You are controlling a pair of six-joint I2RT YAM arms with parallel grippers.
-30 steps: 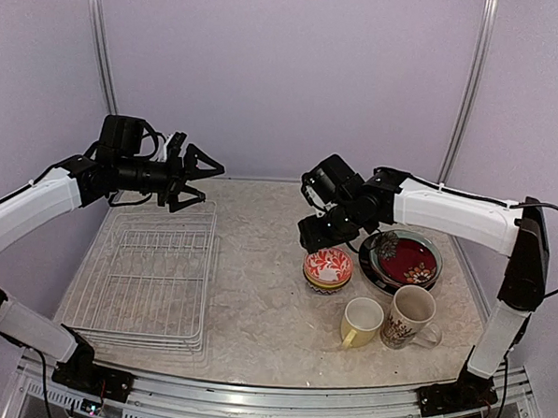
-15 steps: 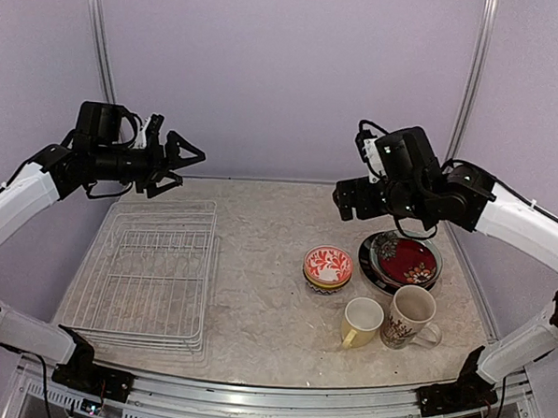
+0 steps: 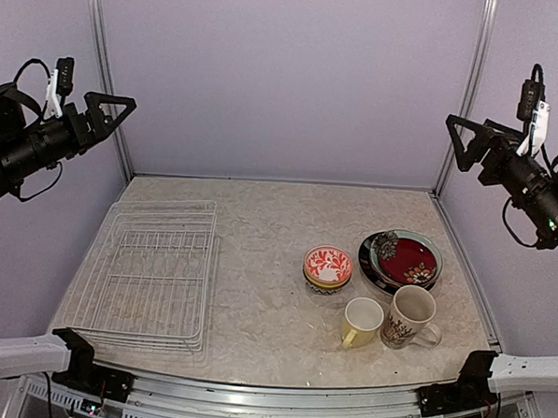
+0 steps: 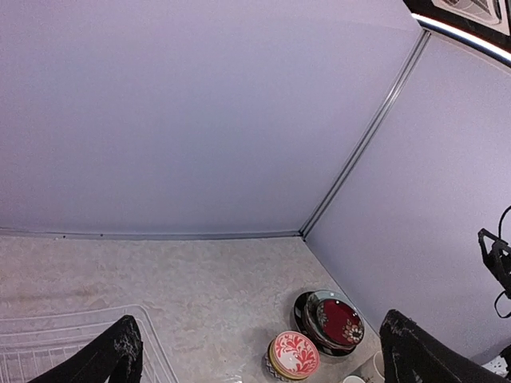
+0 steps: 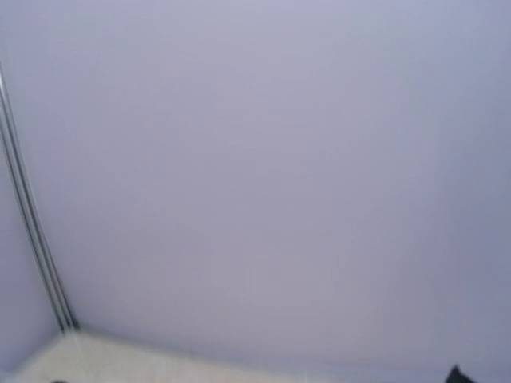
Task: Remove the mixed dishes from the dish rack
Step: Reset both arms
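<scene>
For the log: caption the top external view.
White wire dish rack bare at left; red-patterned bowl stack, dark red plate stack, yellow mug and cream mug at right; left gripper, right gripper up high.

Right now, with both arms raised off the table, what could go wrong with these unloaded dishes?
1. The red-white patterned bowl sits stacked on the yellow bowl; a nudge might slide it off.
2. The yellow mug and cream patterned mug stand close together, so gripping one may knock the other.
3. The right wrist view shows only wall, so that arm would approach blind.
</scene>
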